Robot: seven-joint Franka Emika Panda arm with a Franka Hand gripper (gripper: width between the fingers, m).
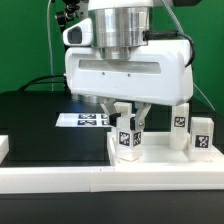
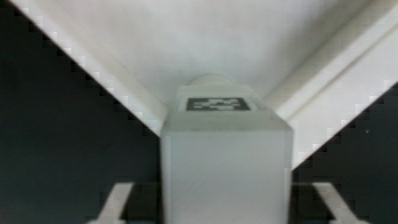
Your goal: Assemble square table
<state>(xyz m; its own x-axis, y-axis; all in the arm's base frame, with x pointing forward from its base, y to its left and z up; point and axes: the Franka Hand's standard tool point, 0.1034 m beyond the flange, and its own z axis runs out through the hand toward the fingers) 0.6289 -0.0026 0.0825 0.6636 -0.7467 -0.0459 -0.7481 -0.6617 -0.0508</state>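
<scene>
Gripping 1 leg (image 1: 130,135): the gripper (image 1: 131,128) is low over the near edge of the black table (image 1: 30,115), its 2 fingers (image 1: 118,117) clamped on either side of a small white tagged block that stands upright. In the wrist view the same leg (image 2: 221,165) fills the middle of the picture, 1 black-and-white tag on its upper face, with the fingers (image 2: 118,200) showing as pale bars on both sides of it.

2 more legs sit toward the exterior view's right: 1 leg (image 1: 181,128) just beside the gripper, another leg (image 1: 203,138) further right, both upright with tags facing the camera. A 4th leg is not visible from here.

The held leg stands at the corner of a white surface with a raised rim, most likely the tabletop (image 2: 196,45), which spreads out behind it in the wrist view with black table on both sides. In the exterior view the tabletop (image 1: 160,160) lies under the gripper and legs, partly hidden by the arm; can't tell whether the leg touches it or hangs just clear.

The marker board (image 1: 88,120) lies flat on the black table behind the gripper, toward the exterior view's left. A long white rail (image 1: 100,180) runs along the front edge.
</scene>
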